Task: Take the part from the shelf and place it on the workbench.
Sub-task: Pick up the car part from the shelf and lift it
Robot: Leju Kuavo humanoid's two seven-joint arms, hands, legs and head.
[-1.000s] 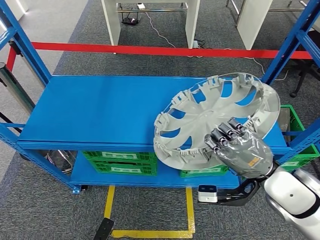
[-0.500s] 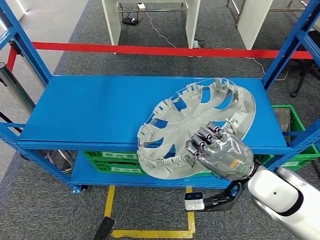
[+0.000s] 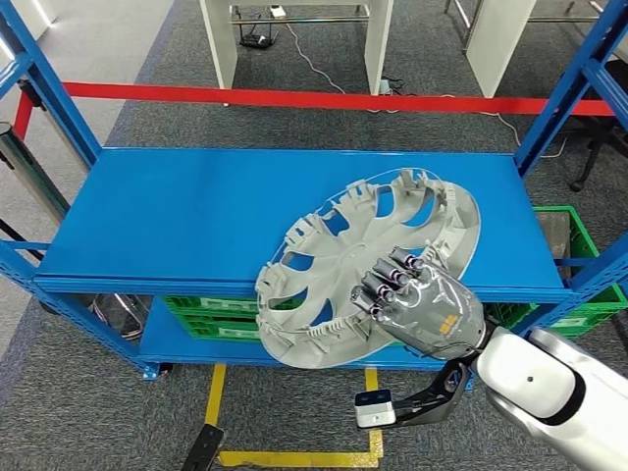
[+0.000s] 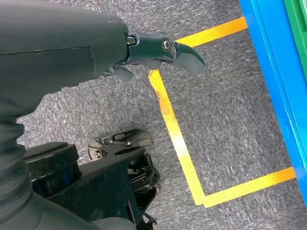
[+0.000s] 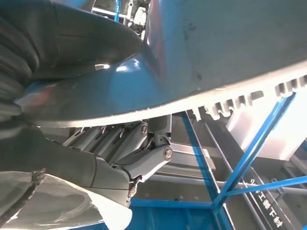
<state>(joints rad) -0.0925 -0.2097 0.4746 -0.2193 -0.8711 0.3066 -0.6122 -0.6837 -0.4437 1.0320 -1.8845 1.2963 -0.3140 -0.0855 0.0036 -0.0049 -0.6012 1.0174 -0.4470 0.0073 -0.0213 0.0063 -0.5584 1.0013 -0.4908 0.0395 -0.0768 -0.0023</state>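
The part is a grey plastic wheel cover (image 3: 348, 245), inner ribbed side up, tilted over the front edge of the blue shelf (image 3: 178, 211). My right hand (image 3: 422, 306) grips its near rim from below right, fingers curled over the edge. In the right wrist view the cover's underside (image 5: 224, 43) spans the picture, with the dark fingers (image 5: 119, 148) wrapped beneath it. My left hand (image 4: 108, 43) hangs beside my body above the grey carpet, holding nothing, its thumb stretched out.
Green crates (image 3: 230, 319) sit on the lower shelf level, another (image 3: 581, 245) at the right. Blue uprights (image 3: 562, 88) frame the shelf corners. A red barrier tape (image 3: 296, 99) runs behind. Yellow floor tape (image 3: 296, 457) marks the carpet in front.
My right hand has carried the wheel cover leftward and nearer to me, so more of it now overhangs the shelf's front edge. The left arm has stayed put.
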